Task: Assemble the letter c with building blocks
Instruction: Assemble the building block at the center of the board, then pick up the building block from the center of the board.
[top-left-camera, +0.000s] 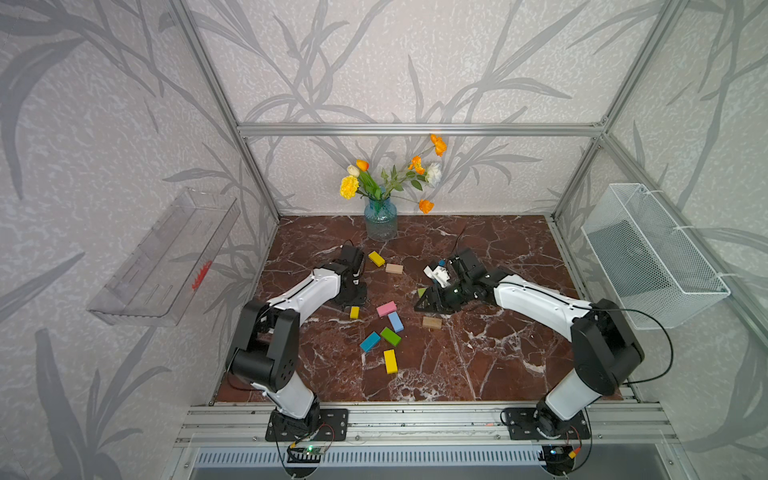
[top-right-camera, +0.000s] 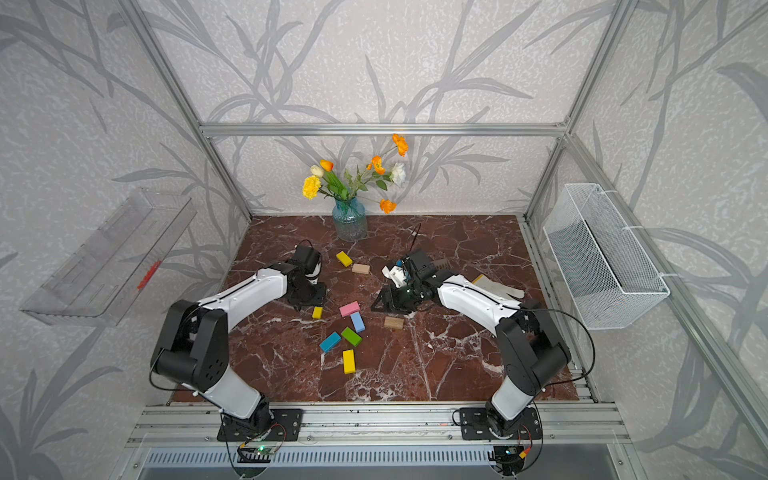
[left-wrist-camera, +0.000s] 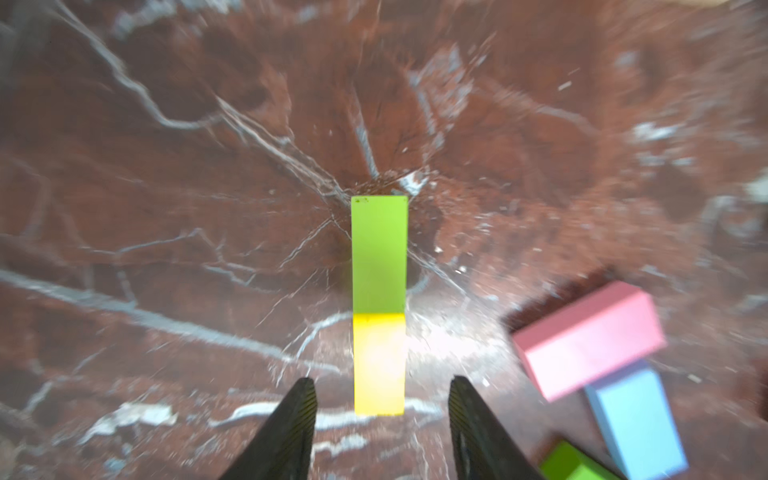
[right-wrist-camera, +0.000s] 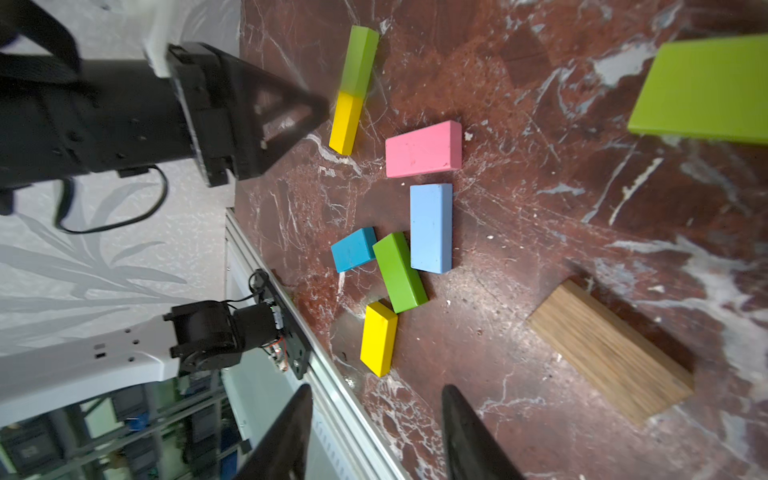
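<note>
A yellow block (left-wrist-camera: 379, 363) and a lime green block (left-wrist-camera: 379, 253) lie end to end in one line on the marble. My left gripper (left-wrist-camera: 381, 379) hovers over the yellow one (top-left-camera: 354, 312), open, its fingers standing clear on both sides. To its right lie loose blocks: pink (top-left-camera: 386, 308), light blue (top-left-camera: 395, 321), lime green (top-left-camera: 390, 336), teal (top-left-camera: 370, 341) and yellow (top-left-camera: 390, 360). My right gripper (right-wrist-camera: 377, 387) is open and empty, right of that cluster. A tan block (right-wrist-camera: 606, 353) and another lime green block (right-wrist-camera: 702, 89) lie near it.
A yellow block (top-left-camera: 376, 258) and a tan block (top-left-camera: 394, 268) lie farther back. A blue glass vase of flowers (top-left-camera: 380, 220) stands at the back centre. A brown slotted piece (top-right-camera: 441, 262) shows behind the right arm. A wire basket (top-left-camera: 648, 253) hangs on the right wall.
</note>
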